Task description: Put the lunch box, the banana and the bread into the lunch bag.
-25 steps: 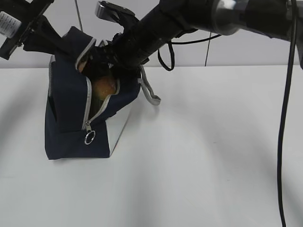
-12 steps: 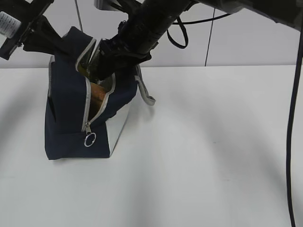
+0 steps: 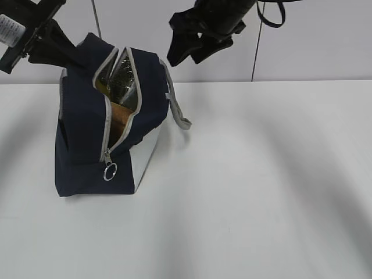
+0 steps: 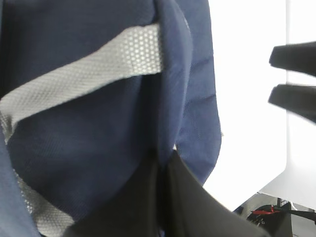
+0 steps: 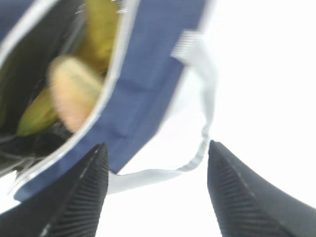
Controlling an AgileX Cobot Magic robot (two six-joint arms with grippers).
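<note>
Bright, even light washes the white tabletop (image 3: pixel 261 192) with soft, faint shadows. The right wrist view is motion-blurred, its background blown out; the left wrist view seems slightly soft up close.

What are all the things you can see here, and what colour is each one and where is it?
lunch bag: one, navy blue with a white side panel, standing on the left of the table, unzipped at the top.
zipper ring pull: one, silver, hanging low on the bag's front.
strap handle: one seen clearly, grey, hanging off the bag's right side.
bread: one, golden brown, inside the bag.
banana: one, yellow, inside the bag by the bread.
table: one, white, under everything.
left hand: one, black, shut on the bag's fabric edge.
right hand: one, black, open and empty, up in the air right of the bag.
</note>
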